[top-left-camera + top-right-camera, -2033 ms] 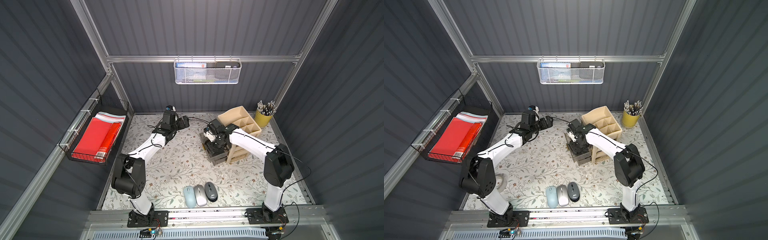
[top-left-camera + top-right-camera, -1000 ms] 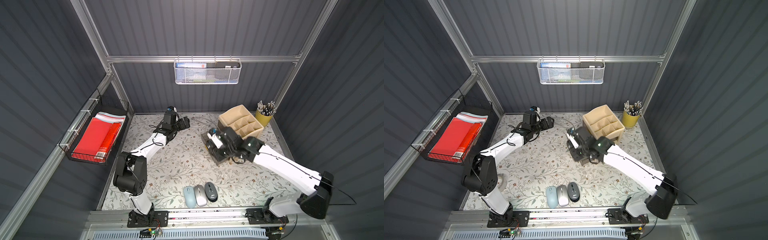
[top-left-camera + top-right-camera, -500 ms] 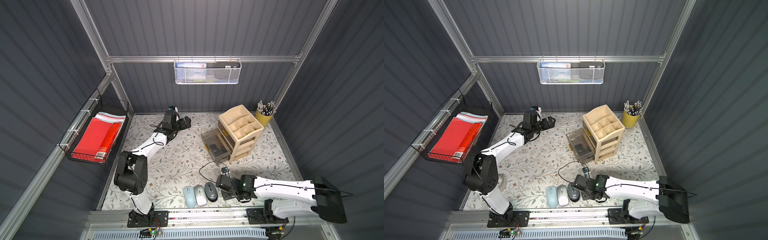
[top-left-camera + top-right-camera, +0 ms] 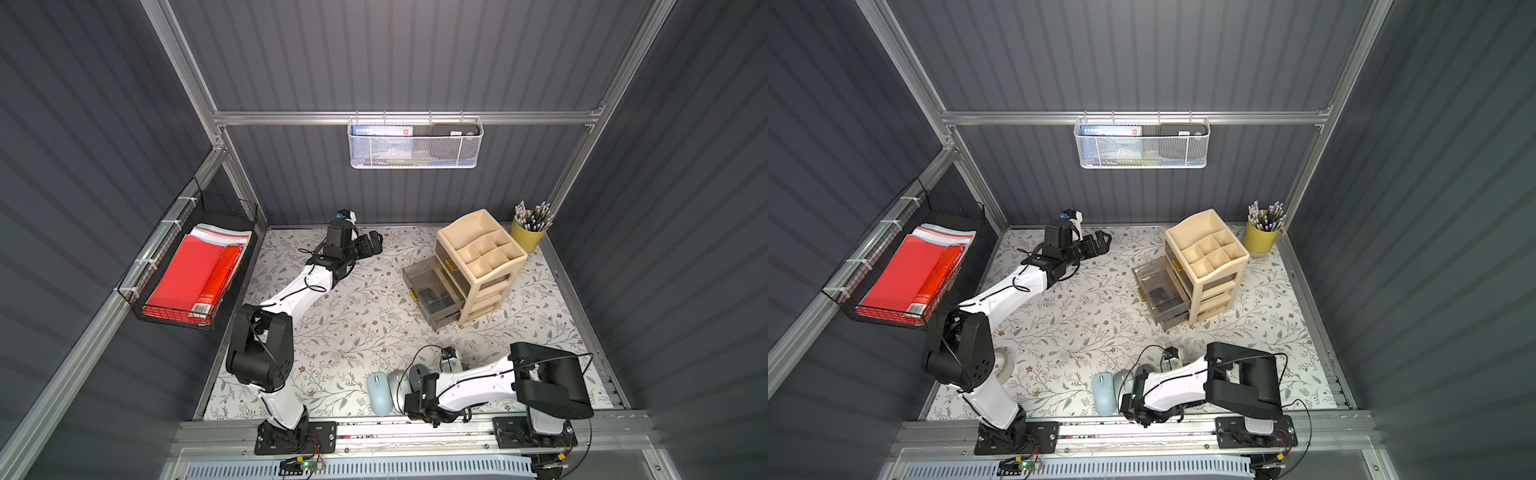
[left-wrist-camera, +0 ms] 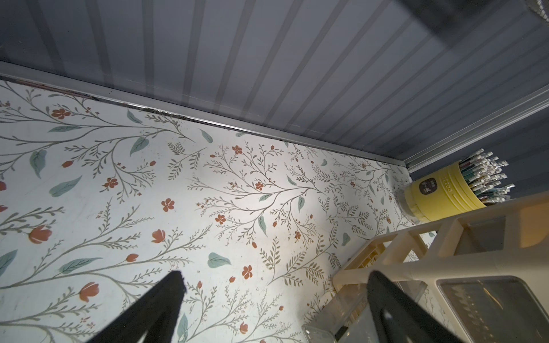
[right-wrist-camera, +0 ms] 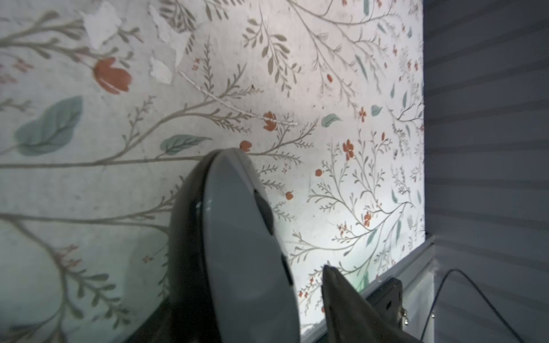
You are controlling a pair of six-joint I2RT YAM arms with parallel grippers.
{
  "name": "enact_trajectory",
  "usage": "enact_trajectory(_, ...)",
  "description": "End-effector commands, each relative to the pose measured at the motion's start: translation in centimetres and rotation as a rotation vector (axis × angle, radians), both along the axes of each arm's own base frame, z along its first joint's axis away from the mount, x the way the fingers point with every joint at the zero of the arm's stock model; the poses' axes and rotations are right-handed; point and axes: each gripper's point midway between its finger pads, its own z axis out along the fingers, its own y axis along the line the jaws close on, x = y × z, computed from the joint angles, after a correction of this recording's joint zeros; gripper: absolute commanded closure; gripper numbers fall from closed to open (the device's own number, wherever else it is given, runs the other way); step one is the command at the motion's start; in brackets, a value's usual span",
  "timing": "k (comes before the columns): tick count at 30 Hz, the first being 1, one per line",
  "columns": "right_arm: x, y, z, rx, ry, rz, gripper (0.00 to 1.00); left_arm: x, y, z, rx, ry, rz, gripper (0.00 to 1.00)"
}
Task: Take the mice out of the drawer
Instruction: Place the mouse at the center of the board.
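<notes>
Right arm (image 4: 469, 380) now off drawer (image 4: 444, 319), across silver mouse (image 4: 395, 379), right jaws apart astride dark grey mouse (image 6: 246, 252); left jaws apart

White arm links (image 4: 291, 295), bulky black joints (image 4: 259, 349), looping black cables (image 6: 457, 270), black-fingered left claw (image 5: 276, 276)

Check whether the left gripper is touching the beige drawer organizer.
Apart. In a top view, the open left gripper hangs clear of the beige drawer organizer, with bare floral tabletop showing between them.

A faint "12" shows on the blue box (image 4: 382, 131) in the mesh basket (image 4: 449, 158).
</notes>
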Motion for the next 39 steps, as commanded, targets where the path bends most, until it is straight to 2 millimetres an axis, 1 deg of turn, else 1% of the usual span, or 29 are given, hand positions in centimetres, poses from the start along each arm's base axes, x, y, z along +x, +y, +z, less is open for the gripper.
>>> enact_trajectory(1, -0.2, 0.8, 0.2, 0.087, -0.008, -0.013, 0.20, -0.4, 0.0, 1.1, -0.008, -0.024, -0.005, 0.01)
enact_trajectory(3, -0.1, 0.9, 0.8, 0.142, -0.023, -0.021, 0.16, -0.4, 0.1, 1.0, -0.005, -0.023, -0.003, 0.01)
enact_trajectory(6, 0.4, 0.9, 2.9, 0.214, -0.068, -0.028, 0.14, -0.3, 0.0, 1.0, -0.005, -0.022, -0.004, 0.01)
enact_trajectory(9, 0.8, 2.6, 5.5, 0.383, -0.086, 0.014, 0.13, -0.1, 0.0, 1.0, -0.004, -0.022, -0.003, 0.01)
enact_trajectory(12, 1.5, 5.0, 8.2, 0.632, -0.120, 0.098, 0.09, -0.1, 0.0, 1.2, -0.004, -0.026, 0.000, 0.01)
enact_trajectory(13, 2.0, 5.8, 9.7, 0.737, -0.150, 0.129, 0.06, -0.1, 0.0, 1.5, -0.007, -0.035, -0.003, 0.01)
enact_trajectory(14, 2.8, 6.1, 11.1, 0.820, -0.180, 0.146, 0.04, 0.0, -0.2, 1.6, -0.010, -0.041, -0.009, 0.01)
enact_trajectory(15, 3.7, 6.3, 12.6, 0.888, -0.206, 0.160, 0.02, 0.0, -0.4, 1.4, -0.010, -0.034, -0.018, 0.01)
enact_trajectory(16, 5.0, 6.1, 14.4, 0.945, -0.244, 0.166, 0.01, 0.0, -0.5, 1.0, -0.008, -0.020, -0.024, 0.01)
enact_trajectory(19, 9.0, 5.2, 20.8, 1.042, -0.378, 0.207, 0.01, 0.0, -0.8, 0.4, 0.017, 0.002, -0.044, 0.01)
enact_trajectory(20, 10.3, 4.9, 23.2, 1.042, -0.422, 0.227, 0.01, -0.2, -1.0, 0.4, 0.023, 0.002, -0.050, 0.01)
enact_trajectory(22, 12.2, 4.4, 27.1, 1.006, -0.491, 0.262, 0.01, -0.4, -1.3, 0.3, 0.043, 0.008, -0.065, 0.01)
enact_trajectory(23, 13.1, 4.1, 29.0, 0.974, -0.523, 0.273, 0.01, -0.7, -1.7, -0.1, 0.064, 0.019, -0.079, 0.01)
enact_trajectory(24, 14.1, 3.8, 30.5, 0.942, -0.549, 0.277, 0.01, -0.9, -2.1, -0.4, 0.084, 0.029, -0.086, 0.01)
enact_trajectory(25, 15.3, 3.2, 31.9, 0.902, -0.580, 0.270, 0.01, -1.1, -2.5, -1.0, 0.116, 0.045, -0.085, 0.01)
enact_trajectory(27, 18.6, 1.1, 34.2, 0.863, -0.635, 0.221, 0.01, -1.7, -3.0, -2.4, 0.181, 0.082, -0.062, 0.01)
enact_trajectory(28, 20.6, -0.3, 35.2, 0.877, -0.659, 0.198, 0.01, -2.1, -3.0, -3.3, 0.209, 0.105, -0.041, 0.01)
enact_trajectory(29, 22.6, -1.8, 36.2, 0.907, -0.684, 0.181, 0.01, -2.4, -2.5, -4.1, 0.230, 0.127, -0.007, 0.01)
enact_trajectory(30, 24.0, -2.9, 36.9, 0.938, -0.698, 0.177, 0.01, -2.8, -2.1, -4.9, 0.244, 0.150, 0.019, 0.01)
enact_trajectory(31, 25.7, -4.4, 37.6, 0.950, -0.724, 0.155, 0.01, -3.2, -1.6, -5.6, 0.255, 0.171, 0.050, 0.01)
enact_trajectory(32, 27.1, -6.0, 38.0, 0.950, -0.743, 0.129, 0.01, -3.7, -1.2, -6.1, 0.259, 0.182, 0.071, 0.01)
enact_trajectory(34, 29.7, -8.2, 38.3, 0.951, -0.761, 0.101, 0.01, -5.0, -1.1, -7.0, 0.267, 0.199, 0.079, 0.01)
enact_trajectory(35, 31.0, -9.6, 37.9, 0.962, -0.754, 0.080, 0.01, -6.0, -1.1, -8.0, 0.276, 0.218, 0.077, 0.01)
enact_trajectory(36, 32.0, -10.5, 37.2, 0.979, -0.739, 0.057, 0.01, -6.6, -1.2, -8.3, 0.280, 0.224, 0.079, 0.01)
enact_trajectory(38, 33.8, -12.3, 35.0, 1.022, -0.699, 0.029, 0.01, -8.0, -1.5, -9.0, 0.291, 0.236, 0.094, 0.01)
enact_trajectory(39, 34.3, -12.7, 33.9, 1.047, -0.681, 0.025, 0.01, -8.6, -1.8, -9.3, 0.296, 0.241, 0.089, 0.01)
